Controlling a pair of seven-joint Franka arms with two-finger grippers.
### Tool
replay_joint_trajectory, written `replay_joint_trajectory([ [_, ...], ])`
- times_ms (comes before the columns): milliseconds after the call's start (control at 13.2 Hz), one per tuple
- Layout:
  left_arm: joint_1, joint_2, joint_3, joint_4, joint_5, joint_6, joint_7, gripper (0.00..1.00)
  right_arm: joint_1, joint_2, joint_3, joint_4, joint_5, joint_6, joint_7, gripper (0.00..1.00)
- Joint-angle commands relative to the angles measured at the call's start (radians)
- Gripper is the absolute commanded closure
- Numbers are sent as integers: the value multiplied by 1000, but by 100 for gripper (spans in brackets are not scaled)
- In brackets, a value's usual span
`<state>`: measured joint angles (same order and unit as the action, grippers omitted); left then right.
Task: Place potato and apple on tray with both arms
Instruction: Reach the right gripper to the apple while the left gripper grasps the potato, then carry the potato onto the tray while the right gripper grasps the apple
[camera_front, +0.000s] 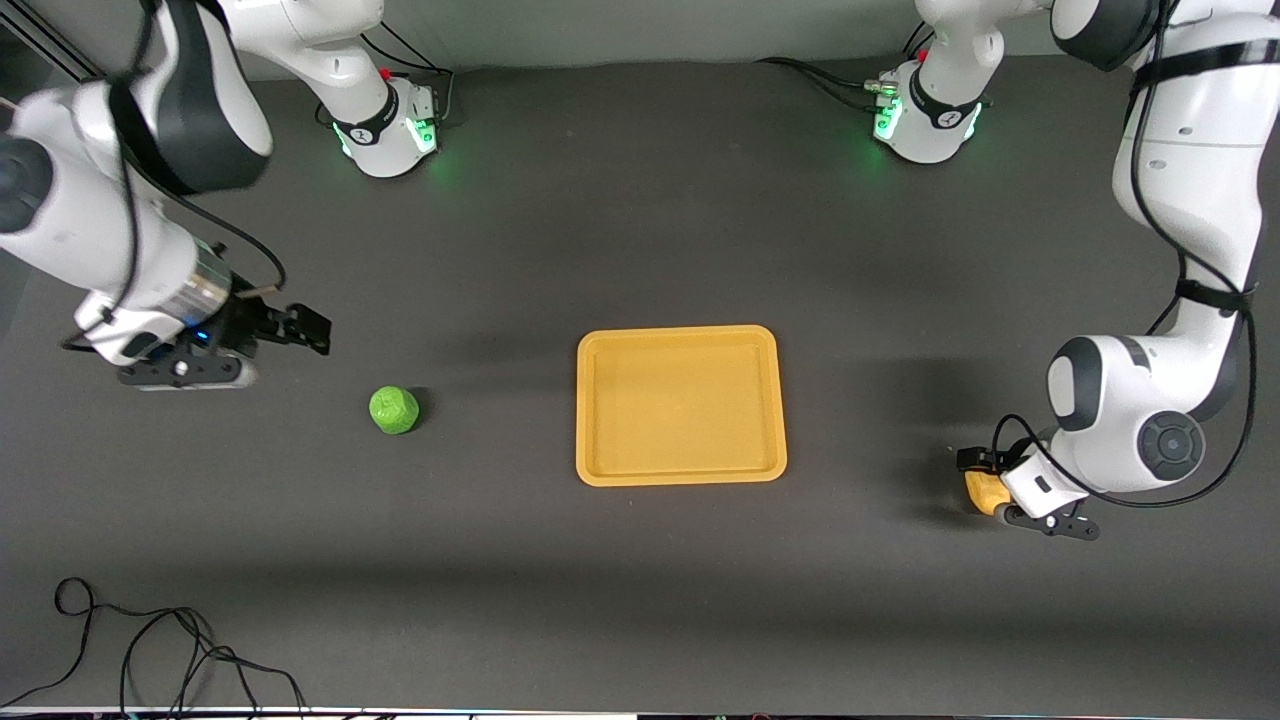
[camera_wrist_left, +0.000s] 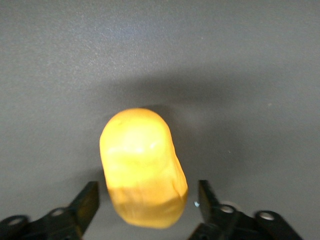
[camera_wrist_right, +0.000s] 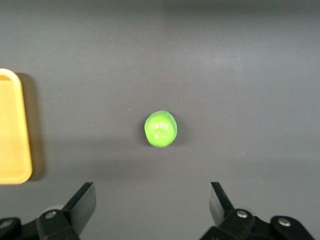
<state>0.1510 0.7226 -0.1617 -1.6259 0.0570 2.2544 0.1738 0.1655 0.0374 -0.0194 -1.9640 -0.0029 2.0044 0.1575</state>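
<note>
The left pincer (camera_wrist_left: 145, 210) is straddling the potato (camera_wrist_left: 141, 167) without touching it; the right pincer (camera_wrist_right: 151, 202) is hanging wide near the apple (camera_wrist_right: 161, 129).

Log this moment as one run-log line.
left gripper: open around potato | right gripper: open, apple not reached | tray: holds nothing

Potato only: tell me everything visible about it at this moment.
The potato is a small yellow-orange oval lump, smooth and glossy like plastic, with a faint crease. It lies on the dark table toward the left arm's end, apart from the tray. The left gripper straddles it, fingers on either side with gaps visible, not yet gripping.
</note>
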Motion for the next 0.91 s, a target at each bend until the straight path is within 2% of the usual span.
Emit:
replay_joint_trajectory([
  [0,-10,-6,7,31,4,-22,-30,72,6,-10,-7,-229,15,277,7,0],
  [152,-8,-29,4,56,0,-71,-37,93,6,66,-7,-283,15,443,7,0],
  [455,-102,-71,-2,205,-28,-310,-270,92,6,246,-7,-289,14,673,7,0],
  [682,-183,-135,-51,202,-32,-458,-452,92,6,320,-7,-289,15,773,7,0],
  [833,-227,-149,-105,177,-32,-499,-549,88,6,349,-7,-288,14,809,7,0],
])
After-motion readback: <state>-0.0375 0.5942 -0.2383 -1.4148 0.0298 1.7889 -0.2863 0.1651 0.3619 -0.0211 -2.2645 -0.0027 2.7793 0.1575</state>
